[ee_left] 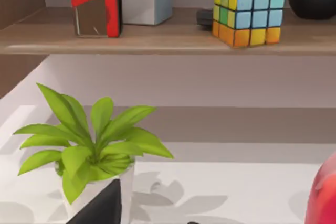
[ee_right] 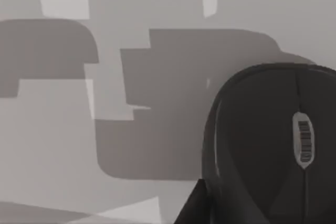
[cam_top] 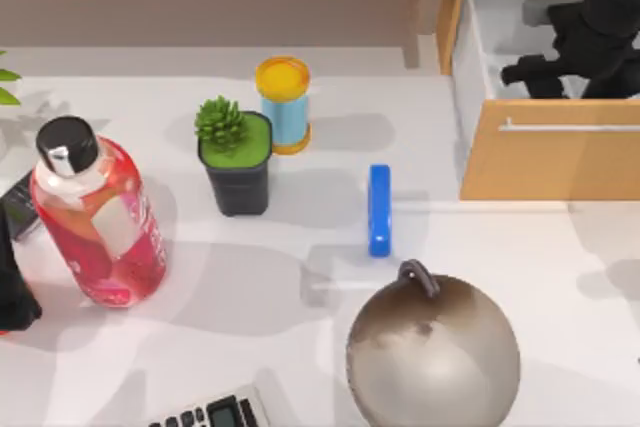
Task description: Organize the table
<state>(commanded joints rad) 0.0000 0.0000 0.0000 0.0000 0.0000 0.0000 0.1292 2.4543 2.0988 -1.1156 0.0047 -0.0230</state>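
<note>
Black mouse (ee_right: 278, 145) under right arm's fingers (cam_top: 545, 72), above open drawer (cam_top: 470, 57); spread unclear.

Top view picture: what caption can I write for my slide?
Right gripper reaches into the open drawer; bottle, plant and blue bar wait on the table.

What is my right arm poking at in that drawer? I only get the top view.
Observer: The right gripper is over the open drawer; on the drawer's pale floor lies a black computer mouse with a scroll wheel.
Operator: And the colourful bits on the shelf?
Observer: That is a puzzle cube with yellow, blue, orange and green squares.
Operator: What are the green leaves at the left edge?
Observer: A leafy potted plant, in front of the left gripper, which is parked at the left side of the table.
</note>
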